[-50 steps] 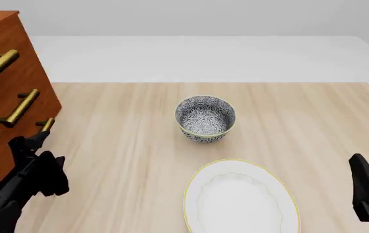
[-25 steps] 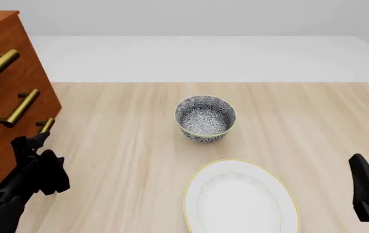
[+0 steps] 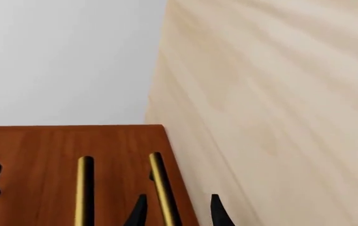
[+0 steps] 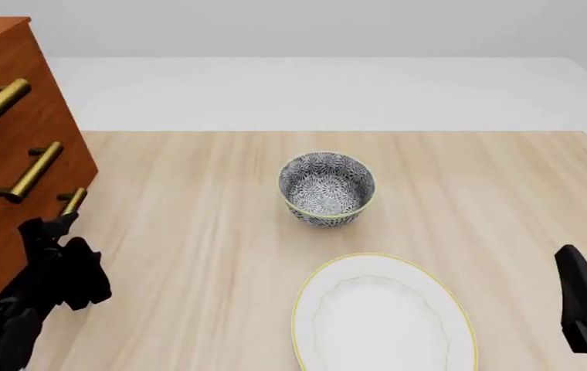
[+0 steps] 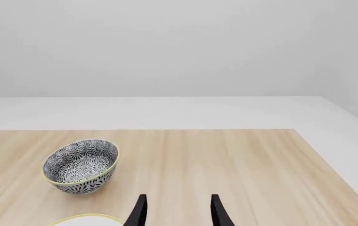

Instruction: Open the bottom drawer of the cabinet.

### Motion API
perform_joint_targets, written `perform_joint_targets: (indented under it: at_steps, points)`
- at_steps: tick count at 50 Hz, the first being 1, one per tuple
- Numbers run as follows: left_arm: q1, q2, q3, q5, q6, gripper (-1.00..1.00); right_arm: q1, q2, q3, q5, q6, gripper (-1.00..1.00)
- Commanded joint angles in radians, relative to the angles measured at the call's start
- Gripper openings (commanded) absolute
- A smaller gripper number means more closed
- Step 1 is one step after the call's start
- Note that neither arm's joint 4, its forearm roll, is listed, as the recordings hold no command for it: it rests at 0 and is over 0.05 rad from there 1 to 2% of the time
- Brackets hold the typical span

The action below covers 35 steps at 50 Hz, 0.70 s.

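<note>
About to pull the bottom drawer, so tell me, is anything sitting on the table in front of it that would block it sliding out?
Nothing visible does. The left gripper has its fingers either side of the bottom drawer's handle, and the table beside the cabinet looks bare there. The bowl and the plate sit well off toward the middle.

The left hand (image 4: 62, 224) has barely moved, still at the cabinet (image 4: 5, 154).

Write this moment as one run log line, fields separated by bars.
left end effector: open, straddling bottom drawer handle | bottom drawer: appears shut | right end effector: open, idle | bowl, plate: untouched
</note>
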Motion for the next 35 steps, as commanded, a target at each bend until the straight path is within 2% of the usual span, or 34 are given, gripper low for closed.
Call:
perform_joint_targets:
  at_steps: [1, 35]
  points:
    - [0.011, 0.024, -0.014, 0.0, -0.006, 1.0, 0.0, 0.0, 0.0, 0.0, 0.0, 1.0]
    - [0.065, 0.043, -0.03, 0.0, -0.025, 1.0, 0.0, 0.0, 0.0, 0.0, 0.0, 1.0]
